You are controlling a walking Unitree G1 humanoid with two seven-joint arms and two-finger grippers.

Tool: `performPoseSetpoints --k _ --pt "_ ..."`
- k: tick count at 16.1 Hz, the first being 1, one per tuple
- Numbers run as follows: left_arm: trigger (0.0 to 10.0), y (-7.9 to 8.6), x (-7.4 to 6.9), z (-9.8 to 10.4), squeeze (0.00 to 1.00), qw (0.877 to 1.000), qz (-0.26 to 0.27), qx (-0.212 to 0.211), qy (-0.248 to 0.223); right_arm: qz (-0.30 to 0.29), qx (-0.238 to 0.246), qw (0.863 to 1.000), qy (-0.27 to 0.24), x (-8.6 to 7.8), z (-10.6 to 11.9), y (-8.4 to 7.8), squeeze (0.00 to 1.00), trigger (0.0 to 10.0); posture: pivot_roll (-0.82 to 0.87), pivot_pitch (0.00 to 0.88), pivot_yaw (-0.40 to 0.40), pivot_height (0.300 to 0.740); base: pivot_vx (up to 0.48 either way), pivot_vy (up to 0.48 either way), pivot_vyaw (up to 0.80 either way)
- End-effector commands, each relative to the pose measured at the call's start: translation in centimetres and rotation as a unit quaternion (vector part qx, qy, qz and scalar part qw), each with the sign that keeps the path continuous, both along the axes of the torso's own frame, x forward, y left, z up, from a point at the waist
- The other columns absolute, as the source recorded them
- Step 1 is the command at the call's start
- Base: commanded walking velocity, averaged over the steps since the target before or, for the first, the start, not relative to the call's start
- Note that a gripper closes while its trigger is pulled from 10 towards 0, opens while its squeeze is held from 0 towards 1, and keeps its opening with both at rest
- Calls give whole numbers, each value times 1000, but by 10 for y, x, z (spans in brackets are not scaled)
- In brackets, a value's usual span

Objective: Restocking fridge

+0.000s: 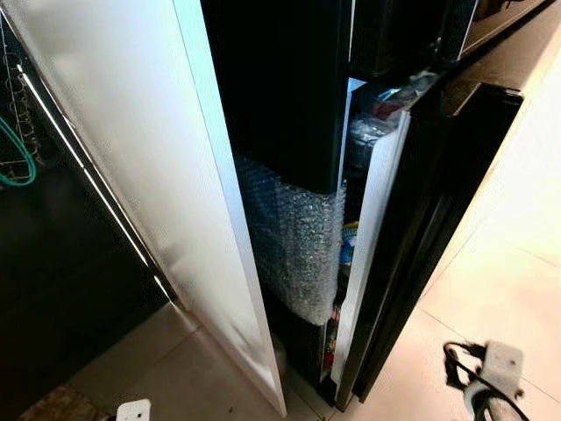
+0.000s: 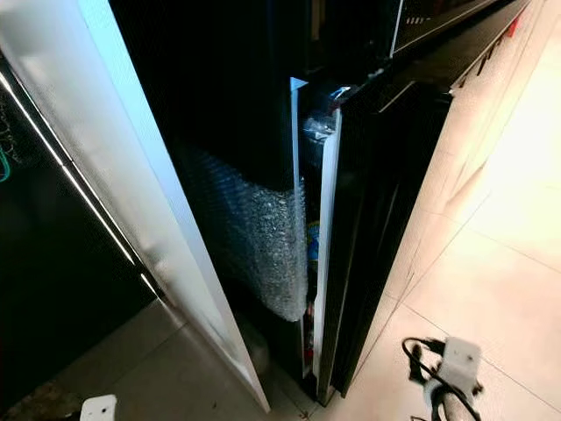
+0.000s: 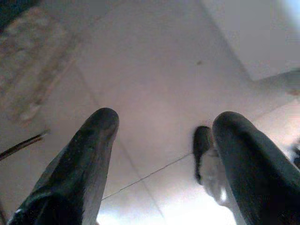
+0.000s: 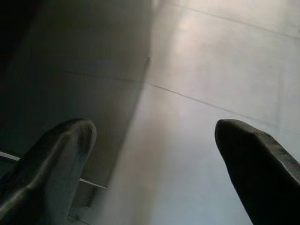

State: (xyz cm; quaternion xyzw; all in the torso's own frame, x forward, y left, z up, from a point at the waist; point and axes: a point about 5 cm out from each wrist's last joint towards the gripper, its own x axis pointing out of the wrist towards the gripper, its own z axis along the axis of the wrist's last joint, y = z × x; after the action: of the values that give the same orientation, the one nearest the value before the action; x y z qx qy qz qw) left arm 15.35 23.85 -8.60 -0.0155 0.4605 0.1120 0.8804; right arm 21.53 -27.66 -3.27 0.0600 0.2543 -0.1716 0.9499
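A black fridge [image 1: 289, 88] stands in front of me with bubble wrap [image 1: 294, 237] taped across its lower front. Its black door [image 1: 438, 202], lined white on the inside [image 1: 368, 237], is ajar by a narrow gap. Through the gap I make out packed items [image 1: 364, 132] on the door shelves and a blue packet [image 1: 347, 246] lower down. My left gripper [image 3: 164, 122] hangs open over the pale floor tiles. My right gripper [image 4: 152, 129] is also open, pointing at the floor beside a dark panel; nothing is between either pair of fingers.
A tall white panel [image 1: 166, 175] stands edge-on left of the fridge, with a dark glossy cabinet [image 1: 61, 289] beyond it. A white block with black cables [image 1: 491, 373] is low at the right over beige tiles [image 1: 517, 263]. A dark object [image 3: 202, 145] lies on the floor.
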Motion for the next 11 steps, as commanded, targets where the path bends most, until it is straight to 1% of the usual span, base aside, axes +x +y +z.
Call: performPoseSetpoints --k 1,3,5,7,9,10,11 --pt "10000 -5 1 0 0 999 -45 -14 -2 45 8 998 -35 15 9 8 0 10000 -140 0 61 740 0 0 0" --pt "10000 -6 1 0 0 998 -58 -14 -3 77 6 995 -65 24 18 10 0 10000 -145 0 61 740 0 0 0" --pt "10000 -9 2 -1 0 998 -59 -17 -3 120 11 988 -101 35 30 14 0 10000 -151 0 61 740 0 0 0" --pt "10000 -14 4 -1 0 998 -66 -21 -4 170 6 974 -152 51 49 19 0 10000 -152 0 55 740 0 0 0" --pt "10000 -15 5 -1 0 997 -68 -23 -5 187 6 966 -180 60 61 21 0 10000 -151 0 53 740 0 0 0" --pt "10000 -16 4 -2 0 997 -69 -24 -2 222 10 951 -214 71 76 28 0 10000 -148 0 52 740 0 0 0" --pt "10000 -16 3 -2 0 997 -69 -23 -1 233 9 947 -221 73 79 30 0 10000 -147 0 52 740 0 0 0"
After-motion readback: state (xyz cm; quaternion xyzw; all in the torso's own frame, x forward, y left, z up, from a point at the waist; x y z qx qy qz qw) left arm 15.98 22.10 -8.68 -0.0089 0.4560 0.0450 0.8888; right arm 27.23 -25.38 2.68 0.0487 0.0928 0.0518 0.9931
